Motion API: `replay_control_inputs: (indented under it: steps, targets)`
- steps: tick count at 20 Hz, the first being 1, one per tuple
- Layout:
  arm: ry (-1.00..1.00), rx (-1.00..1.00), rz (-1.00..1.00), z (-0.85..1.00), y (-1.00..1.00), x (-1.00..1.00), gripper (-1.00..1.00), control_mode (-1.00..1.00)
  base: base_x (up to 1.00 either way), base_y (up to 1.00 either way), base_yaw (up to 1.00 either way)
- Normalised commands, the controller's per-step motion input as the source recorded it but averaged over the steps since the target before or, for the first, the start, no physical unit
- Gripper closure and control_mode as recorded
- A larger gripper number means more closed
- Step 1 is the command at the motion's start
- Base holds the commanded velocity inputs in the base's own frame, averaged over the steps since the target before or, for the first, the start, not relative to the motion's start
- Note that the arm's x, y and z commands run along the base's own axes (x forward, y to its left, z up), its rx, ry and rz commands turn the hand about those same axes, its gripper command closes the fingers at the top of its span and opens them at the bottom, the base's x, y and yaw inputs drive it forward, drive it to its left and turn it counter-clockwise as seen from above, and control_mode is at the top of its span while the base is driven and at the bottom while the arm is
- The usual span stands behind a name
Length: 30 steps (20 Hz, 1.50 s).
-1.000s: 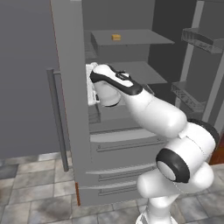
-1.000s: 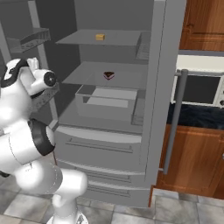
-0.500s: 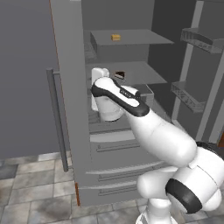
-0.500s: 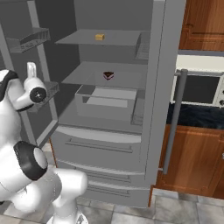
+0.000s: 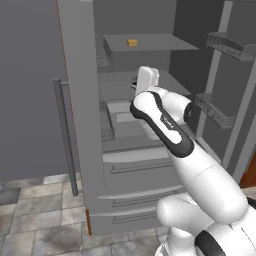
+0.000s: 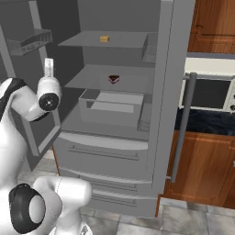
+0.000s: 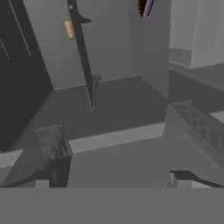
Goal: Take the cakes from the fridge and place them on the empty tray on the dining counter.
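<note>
The fridge (image 6: pixel 170 92) stands with both upper doors swung wide. On its top shelf sits the orange-tan cake (image 5: pixel 132 43) (image 6: pixel 104 39) (image 7: pixel 69 29). The dark brown wedge cake (image 6: pixel 114 79) (image 7: pixel 145 6) rests on the middle shelf, and my white hand (image 5: pixel 148 80) is still outside the fridge, in front of the wedge. In the rolled hand view my gripper (image 7: pixel 116 177) is open, its two dark fingertips (image 7: pixel 48 177) wide apart with nothing between them and still short of both cakes. The tray and the dining counter are out of view.
A clear crisper bin (image 6: pixel 110 108) sits under the middle shelf, above three closed drawers (image 6: pixel 105 156). Door racks flank the opening (image 5: pixel 225 100) (image 6: pixel 32 41). To the right are wooden cabinets (image 6: pixel 197 170), a microwave (image 6: pixel 209 92) and a dark worktop (image 6: pixel 202 121).
My arm has swung right and back, away from the fridge, bringing the hand up. Neither cake has moved.
</note>
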Motion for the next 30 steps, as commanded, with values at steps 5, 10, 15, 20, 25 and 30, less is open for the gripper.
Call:
replay_control_inputs:
  steps: [5,10,15,20,25,30]
  targets:
    - [0.18,-0.15,-0.09,0.56,-0.76,-0.12,-1.0,-1.0,0.0,0.0,0.0]
    - [0.31,-0.42,-0.01,0.04,-0.69,-0.19,-1.0,-1.0,0.0,0.0,0.0]
    - [0.22,-0.55,0.0,0.0,-0.31,-0.47,-1.0,-1.0,0.0,0.0,0.0]
    - [0.18,-0.74,0.03,-0.3,-0.05,-0.69,-1.0,-1.0,0.0,0.0,0.0]
    - [0.03,-0.59,0.14,-0.52,-0.29,-0.9,-1.0,-1.0,0.0,0.0,0.0]
    - [0.0,-0.24,0.27,-0.23,-0.24,-0.57,-1.0,-1.0,0.0,0.0,0.0]
